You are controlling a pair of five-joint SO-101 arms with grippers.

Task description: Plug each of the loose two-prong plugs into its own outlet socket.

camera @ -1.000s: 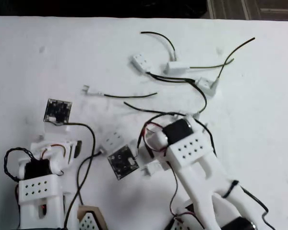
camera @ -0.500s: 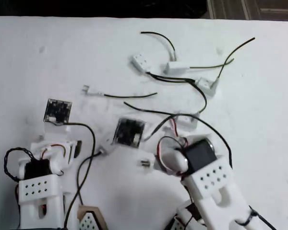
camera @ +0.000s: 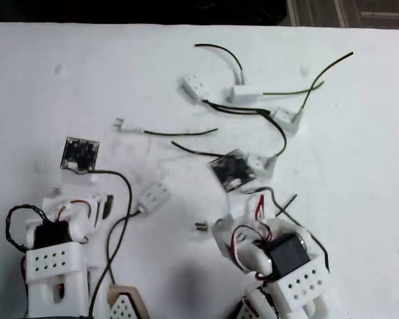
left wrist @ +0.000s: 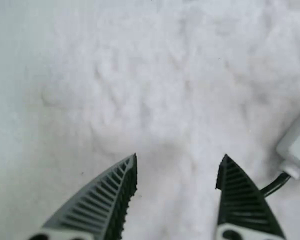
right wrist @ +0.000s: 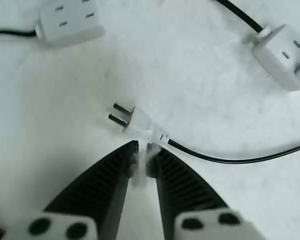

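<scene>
The right gripper (right wrist: 141,150), jaws nearly closed, sits just behind the plug (right wrist: 135,122) at frame centre; whether it grasps the plug I cannot tell. The prongs point left, below the socket (right wrist: 70,20) at upper left, not aimed for insertion. The left gripper (left wrist: 177,165) gapes, unused.

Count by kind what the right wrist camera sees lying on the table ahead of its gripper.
Outlet sockets: 2
Two-prong plug: 1
Total: 3
</scene>
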